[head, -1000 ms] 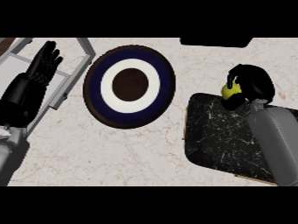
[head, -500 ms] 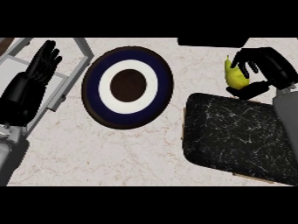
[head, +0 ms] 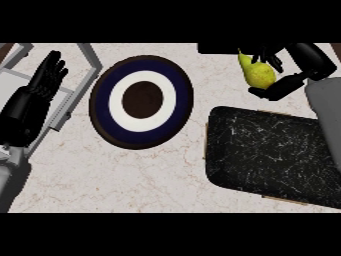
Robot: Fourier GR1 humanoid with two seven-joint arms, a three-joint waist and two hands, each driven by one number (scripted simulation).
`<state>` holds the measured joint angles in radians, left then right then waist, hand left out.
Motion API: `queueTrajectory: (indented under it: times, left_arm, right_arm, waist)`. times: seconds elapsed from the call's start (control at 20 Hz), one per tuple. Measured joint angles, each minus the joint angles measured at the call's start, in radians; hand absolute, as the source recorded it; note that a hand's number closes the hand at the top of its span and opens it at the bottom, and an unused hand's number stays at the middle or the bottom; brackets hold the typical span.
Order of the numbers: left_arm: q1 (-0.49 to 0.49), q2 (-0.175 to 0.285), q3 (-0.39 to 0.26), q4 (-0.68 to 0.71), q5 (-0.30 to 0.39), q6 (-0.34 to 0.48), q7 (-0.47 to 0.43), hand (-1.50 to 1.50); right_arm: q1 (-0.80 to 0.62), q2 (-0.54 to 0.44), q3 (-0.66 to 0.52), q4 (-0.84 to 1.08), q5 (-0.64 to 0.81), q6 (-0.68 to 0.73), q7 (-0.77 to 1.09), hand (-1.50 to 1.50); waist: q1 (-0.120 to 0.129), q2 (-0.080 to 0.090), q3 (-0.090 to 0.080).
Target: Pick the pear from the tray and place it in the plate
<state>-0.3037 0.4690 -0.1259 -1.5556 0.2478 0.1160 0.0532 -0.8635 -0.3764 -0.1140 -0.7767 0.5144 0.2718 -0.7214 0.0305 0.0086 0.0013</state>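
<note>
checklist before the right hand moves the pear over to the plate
1. Pear gripped by right hand: ok, fingers curl round it.
2. Pear off the tray: ok, it shows past the tray's far edge.
3. Plate free: ok, nothing lies on it.
4. Way to the plate: ok, only counter between.
5. Left hand aside: ok, open at the view's left.
6. Pear's height above the counter: cannot tell.

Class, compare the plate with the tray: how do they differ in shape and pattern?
The plate is round, the tray a rounded rectangle. The plate has navy, white and brown rings; the tray is black with pale veining. Both lie flat on the counter.
</note>
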Motion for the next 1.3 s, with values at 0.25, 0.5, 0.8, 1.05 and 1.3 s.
queueTrajectory:
  times: [0.25, 0.5, 0.8, 1.05, 1.3]
  left_arm:
    - [0.020, -0.013, 0.014, -0.029, -0.027, 0.004, 0.014, 0.00]
    - [0.032, -0.024, 0.026, -0.043, -0.038, -0.009, 0.026, 0.00]
    - [0.026, -0.027, 0.061, -0.021, -0.039, -0.042, 0.020, 0.00]
    - [-0.018, -0.048, 0.063, 0.012, -0.050, -0.053, 0.026, 0.00]
    - [-0.026, -0.077, 0.043, 0.001, -0.074, -0.051, 0.029, 0.00]
  right_arm:
    - [-0.079, 0.081, 0.024, 0.036, 0.005, 0.000, 0.020, 1.50]
    - [-0.158, 0.187, 0.044, 0.049, 0.000, 0.003, 0.112, 1.50]
    - [-0.223, 0.314, 0.078, 0.093, 0.009, -0.050, 0.217, 1.50]
    - [-0.267, 0.357, 0.204, 0.167, -0.033, -0.178, 0.281, 1.50]
    - [-0.318, 0.371, 0.338, 0.255, -0.090, -0.276, 0.307, 1.50]
  waist:
    - [-0.010, -0.005, -0.001]
    - [-0.014, -0.007, -0.001]
    - [-0.014, -0.006, -0.002]
    - [0.002, -0.003, -0.002]
    - [0.024, 0.001, -0.002]
